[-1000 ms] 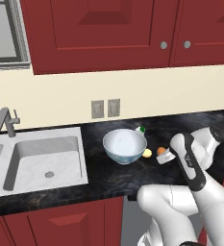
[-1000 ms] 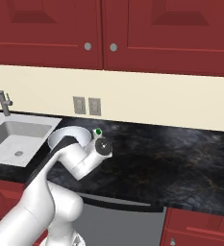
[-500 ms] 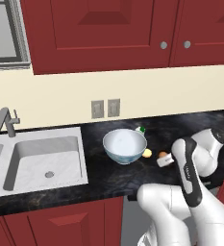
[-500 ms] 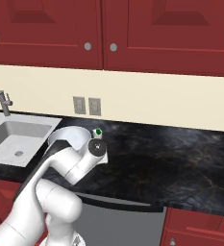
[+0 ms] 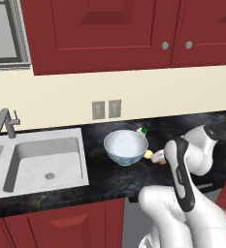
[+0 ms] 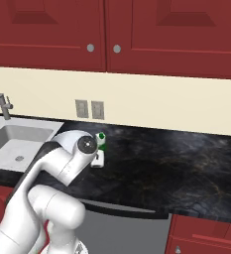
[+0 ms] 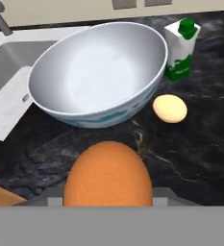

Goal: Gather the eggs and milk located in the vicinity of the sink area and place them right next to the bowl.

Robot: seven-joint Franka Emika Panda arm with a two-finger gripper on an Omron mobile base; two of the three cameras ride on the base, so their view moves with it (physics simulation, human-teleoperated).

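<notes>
- Holding the orange egg (image 7: 106,174) close in the pincer (image 7: 106,202), jaws narrow around it, low over the dark desk (image 7: 200,158) just short of the bowl (image 7: 96,72); not yet set down, judging by how large it looms at the bottom of the hand view.
- Already lying beside the bowl: the pale yellow egg (image 7: 170,108) on the desk and the milk (image 7: 182,49) standing upright just behind it, both near the rim, apart from each other.
- Leaving 1 of 3 items to place, likely into the bare patch in front of the yellow egg.
- Sitting well left of the bowl: the sink (image 5: 46,160), with nothing of the task in it.
- Reaching forward from the lower right of the left base view, elbow folded high, forearm angling down toward the desk right of the bowl.
</notes>
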